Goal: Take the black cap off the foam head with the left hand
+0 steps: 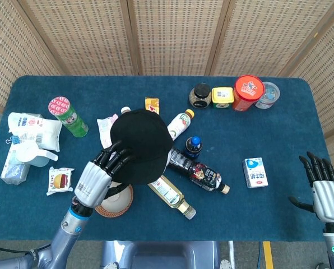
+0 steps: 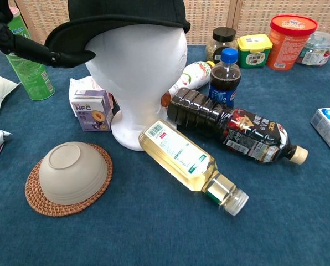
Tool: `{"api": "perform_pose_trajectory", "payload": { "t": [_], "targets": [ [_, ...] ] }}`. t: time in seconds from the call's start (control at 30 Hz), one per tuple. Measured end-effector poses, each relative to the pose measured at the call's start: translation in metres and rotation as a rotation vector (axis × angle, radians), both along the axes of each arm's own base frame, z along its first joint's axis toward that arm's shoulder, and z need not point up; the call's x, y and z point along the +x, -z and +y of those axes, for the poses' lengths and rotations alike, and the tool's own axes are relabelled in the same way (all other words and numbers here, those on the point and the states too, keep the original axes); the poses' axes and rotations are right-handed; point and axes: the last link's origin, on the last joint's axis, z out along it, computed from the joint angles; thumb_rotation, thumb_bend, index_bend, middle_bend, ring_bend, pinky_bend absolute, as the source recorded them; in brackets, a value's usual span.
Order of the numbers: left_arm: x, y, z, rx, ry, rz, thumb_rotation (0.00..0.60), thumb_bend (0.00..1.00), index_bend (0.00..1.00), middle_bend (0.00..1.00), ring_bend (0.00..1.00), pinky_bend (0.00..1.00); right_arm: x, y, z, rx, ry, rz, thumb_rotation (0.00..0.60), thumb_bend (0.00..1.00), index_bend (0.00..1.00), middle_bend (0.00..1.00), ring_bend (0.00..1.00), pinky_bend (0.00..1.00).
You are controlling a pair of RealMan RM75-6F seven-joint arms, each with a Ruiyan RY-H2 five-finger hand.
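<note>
1 black cap (image 1: 140,144) on 1 foam head (image 2: 136,72); left hand (image 1: 100,178) at its 7 o'clock, fingers on top of the brim, thumb under, not clamped yet. Right hand (image 1: 325,190) spread wide, holding nothing, by the desk (image 1: 279,140) edge at 4 o'clock w/ bare cloth around.

— Where is the black cap (image 2: 120,19)?
— It sits on the white foam head (image 2: 136,72), which stands upright near the middle of the blue table, its base on the cloth. From above the cap (image 1: 140,145) hides the head entirely.
— Which way does its brim point?
— Toward the robot, slightly to its left; in the chest view it juts out past the face at the left. The crown is round and plain, level on the head.
</note>
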Motion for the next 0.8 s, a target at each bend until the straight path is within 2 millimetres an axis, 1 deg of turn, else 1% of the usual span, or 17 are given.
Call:
{"api": "perform_pose_trajectory", "payload": {
  "t": [0.03, 0.1, 0.17, 0.27, 0.33, 0.47, 0.53, 0.63, 0.8],
  "targets": [
    [-0.0006, 0.0006, 0.0008, 0.009, 0.002, -0.003, 0.600, 0.20, 0.31, 0.30, 0.15, 0.34, 0.0000, 0.0004, -0.0001, 0.003, 0.000, -0.001, 0.600, 0.00, 0.02, 0.00, 0.00, 0.00],
    [0.0000, 0.0010, 0.0015, 0.016, 0.006, -0.011, 0.600, 0.21, 0.38, 0.35, 0.19, 0.38, 0.0004, 0.0009, -0.0001, 0.007, -0.001, -0.004, 0.600, 0.00, 0.02, 0.00, 0.00, 0.00],
    [0.0007, 0.0006, 0.0020, 0.021, 0.010, -0.019, 0.600, 0.22, 0.46, 0.41, 0.25, 0.44, 0.0007, 0.0012, 0.0000, 0.010, -0.002, -0.007, 0.600, 0.00, 0.02, 0.00, 0.00, 0.00],
    [0.0024, -0.0007, 0.0025, 0.037, 0.022, -0.037, 0.600, 0.26, 0.54, 0.49, 0.34, 0.53, 0.0010, 0.0012, 0.0002, 0.012, -0.003, -0.010, 0.600, 0.00, 0.02, 0.00, 0.00, 0.00],
    [0.0028, -0.0011, 0.0025, 0.052, 0.034, -0.045, 0.600, 0.28, 0.58, 0.52, 0.37, 0.55, 0.0012, 0.0013, 0.0002, 0.012, -0.004, -0.012, 0.600, 0.00, 0.02, 0.00, 0.00, 0.00],
    [0.0034, -0.0014, 0.0022, 0.068, 0.051, -0.061, 0.600, 0.31, 0.64, 0.57, 0.41, 0.60, 0.0011, 0.0018, 0.0004, 0.016, -0.002, -0.013, 0.600, 0.00, 0.02, 0.00, 0.00, 0.00],
    [0.0031, -0.0019, 0.0027, 0.072, 0.053, -0.067, 0.600, 0.33, 0.65, 0.59, 0.42, 0.61, 0.0010, 0.0023, 0.0006, 0.020, -0.001, -0.014, 0.600, 0.00, 0.02, 0.00, 0.00, 0.00],
    [0.0030, -0.0022, 0.0034, 0.077, 0.054, -0.067, 0.600, 0.38, 0.67, 0.60, 0.44, 0.64, 0.0010, 0.0026, 0.0006, 0.023, 0.000, -0.015, 0.600, 0.00, 0.02, 0.00, 0.00, 0.00],
    [0.0027, -0.0020, 0.0051, 0.084, 0.051, -0.064, 0.600, 0.49, 0.67, 0.61, 0.45, 0.65, 0.0009, 0.0029, 0.0003, 0.028, 0.002, -0.021, 0.600, 0.00, 0.02, 0.00, 0.00, 0.00]
  ]
}}
